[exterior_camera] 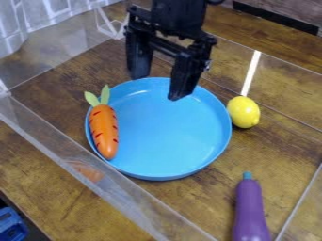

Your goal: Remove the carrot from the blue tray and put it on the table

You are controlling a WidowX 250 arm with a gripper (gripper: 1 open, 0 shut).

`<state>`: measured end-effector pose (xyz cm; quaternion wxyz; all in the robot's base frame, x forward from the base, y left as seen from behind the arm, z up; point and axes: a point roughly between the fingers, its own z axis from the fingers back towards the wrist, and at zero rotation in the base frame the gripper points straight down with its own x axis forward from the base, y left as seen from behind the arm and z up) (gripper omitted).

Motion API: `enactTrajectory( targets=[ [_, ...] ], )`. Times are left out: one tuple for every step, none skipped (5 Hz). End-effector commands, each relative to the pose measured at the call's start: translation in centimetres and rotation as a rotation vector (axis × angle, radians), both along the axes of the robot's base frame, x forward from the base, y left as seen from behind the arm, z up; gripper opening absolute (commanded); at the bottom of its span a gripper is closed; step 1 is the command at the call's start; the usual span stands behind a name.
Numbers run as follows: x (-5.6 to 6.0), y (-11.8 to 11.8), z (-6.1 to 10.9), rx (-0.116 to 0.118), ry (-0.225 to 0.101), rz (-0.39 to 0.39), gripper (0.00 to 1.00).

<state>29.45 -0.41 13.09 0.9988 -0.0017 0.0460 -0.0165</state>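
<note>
Carrot (107, 131): in blue tray (164, 136), along its L side, leafy top twd table's (56, 83) far edge, tip twd near edge.
Jaws: spread wide, nothing betw. them; over tray's far part, R of carrot, apart from it.
Step (my read): get over carrot & grip; pick not yet made.
Approach: shift L w/ jaws high, centre over carrot's mid-body, then straight down.
Jaw angle: turn so they close across the body, not end to end; leaves prob. too flimsy to lift by.
Depth: stop just shy of tray floor; pushing could tip or slide the tray.
Watch: tray rim & clear acrylic wall (78, 171) just beside carrot on L; outer jaw may catch either.
Lift: straight up, past rim, before any sideways move.
Put-down: wood L of tray, twd table's far-L corner; set low, then let go, as it may roll.
Count, carrots: 1
Count, trays: 1
Count, lemons: 1, yellow lemon (243, 112), R of tray.
Count, eggplants: 1, purple eggplant (250, 212), twd near-R corner.
Count, white strips: 1, white strip (251, 72), beyond lemon; exact kind unclear.
</note>
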Motion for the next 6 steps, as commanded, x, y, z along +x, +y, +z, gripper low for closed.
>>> enactTrajectory(
  targets=[
    [0.4, 0.8, 2.9, -0.005, -0.113, 0.033, 1.0],
    [0.3, 0.9, 2.6, -0.011, -0.117, 0.039, 1.0],
    [0.0, 0.6, 2.2, -0.004, -0.101, 0.029, 1.0],
    [-0.1, 0.3, 2.0, -0.001, -0.097, 0.024, 1.0],
    [0.0, 0.0, 1.9, 0.001, -0.098, 0.014, 1.0],
    [0.1, -0.3, 1.8, 0.004, -0.102, 0.003, 1.0]
  ],
)
